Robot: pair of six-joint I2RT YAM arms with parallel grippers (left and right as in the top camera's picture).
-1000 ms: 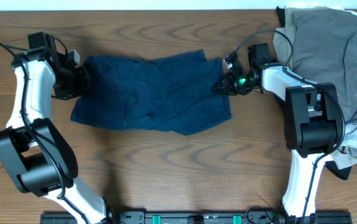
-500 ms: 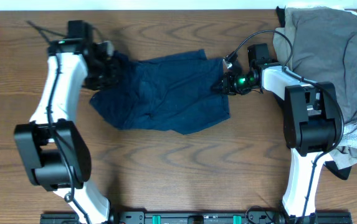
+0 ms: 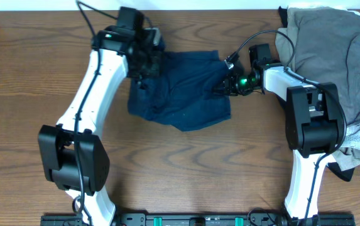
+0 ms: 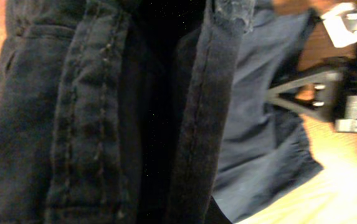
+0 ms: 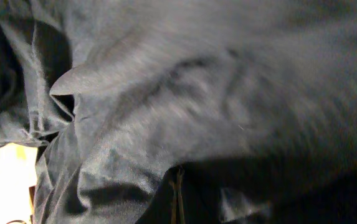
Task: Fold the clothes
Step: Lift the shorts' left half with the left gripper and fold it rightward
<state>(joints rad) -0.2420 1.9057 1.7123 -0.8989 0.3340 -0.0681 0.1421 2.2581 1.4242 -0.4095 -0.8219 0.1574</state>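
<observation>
Currently: dark navy-blue cotton shorts lie near the desk's far edge, long axis left-to-right. Left gripper clamps their left end, right gripper their right end.

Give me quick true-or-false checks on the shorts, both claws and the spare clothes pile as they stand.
1. The navy shorts lie flat and fully spread. False: their left side is bunched up at the left claw.
2. The right claw is at the shorts' right edge. True.
3. The clothes pile lies on the left claw's side. False: it lies on the right claw's side.
4. A grey garment tops that pile. True.
</observation>
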